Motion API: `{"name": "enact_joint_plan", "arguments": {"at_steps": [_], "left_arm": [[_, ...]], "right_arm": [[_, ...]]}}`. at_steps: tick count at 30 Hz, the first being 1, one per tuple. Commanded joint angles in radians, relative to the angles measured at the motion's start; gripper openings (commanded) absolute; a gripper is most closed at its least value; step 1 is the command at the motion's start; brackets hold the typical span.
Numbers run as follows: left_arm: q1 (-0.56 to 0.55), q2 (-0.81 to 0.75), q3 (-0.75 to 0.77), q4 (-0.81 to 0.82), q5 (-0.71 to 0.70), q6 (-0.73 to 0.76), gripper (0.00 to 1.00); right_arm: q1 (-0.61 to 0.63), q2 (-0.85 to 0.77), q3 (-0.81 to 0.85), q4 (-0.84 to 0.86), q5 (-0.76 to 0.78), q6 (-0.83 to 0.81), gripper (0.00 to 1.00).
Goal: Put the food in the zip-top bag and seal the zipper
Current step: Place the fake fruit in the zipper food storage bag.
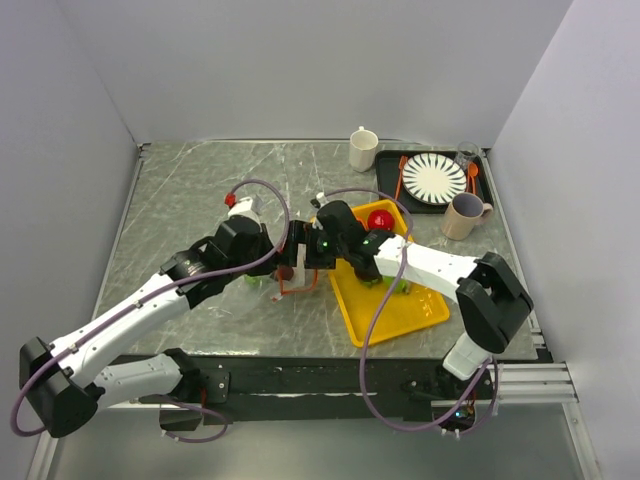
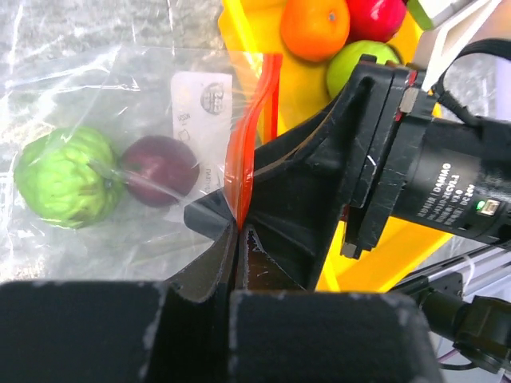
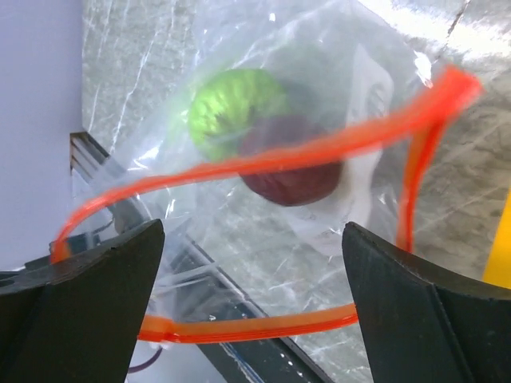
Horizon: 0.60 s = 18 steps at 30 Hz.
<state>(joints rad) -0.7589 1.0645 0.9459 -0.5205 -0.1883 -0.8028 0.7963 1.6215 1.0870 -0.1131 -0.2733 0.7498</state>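
Note:
The zip-top bag lies crinkled on the table, with a green fruit and a dark purple fruit inside. My left gripper is shut on the zipper at one end of the mouth. The right gripper stands open right over the gaping mouth, whose orange-red zipper loops in front of its fingers. Through the opening I see the green fruit and the purple one. More food sits on the yellow tray: an orange fruit, a red one and a green one.
The two grippers meet at the yellow tray's left edge. At the back right are a white mug, a black tray with a striped plate, and a beige cup. Walls close in both sides.

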Motion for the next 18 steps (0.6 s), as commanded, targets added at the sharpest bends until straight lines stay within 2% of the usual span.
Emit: {"name": "enact_joint_plan", "arguments": {"at_steps": [1, 7, 11, 15, 18], "left_arm": [[-0.002, -0.031, 0.045, 0.008, -0.039, -0.004, 0.01], [-0.002, -0.021, 0.037, -0.007, -0.060, -0.004, 0.01], [-0.002, -0.009, 0.028, 0.014, -0.046, -0.004, 0.01], [-0.002, -0.001, 0.028, 0.022, -0.033, -0.001, 0.01], [-0.002, 0.000, 0.024, 0.027, -0.025, 0.004, 0.01]], "right_arm": [[0.004, -0.119, 0.027, -0.046, 0.118, -0.026, 1.00], [-0.037, -0.316, -0.058, -0.232, 0.394, -0.052, 1.00], [-0.089, -0.396, -0.119, -0.331, 0.476, -0.059, 1.00], [-0.195, -0.367, -0.183, -0.362, 0.436, -0.107, 1.00], [-0.215, -0.319, -0.200, -0.355, 0.430, -0.153, 1.00]]}}
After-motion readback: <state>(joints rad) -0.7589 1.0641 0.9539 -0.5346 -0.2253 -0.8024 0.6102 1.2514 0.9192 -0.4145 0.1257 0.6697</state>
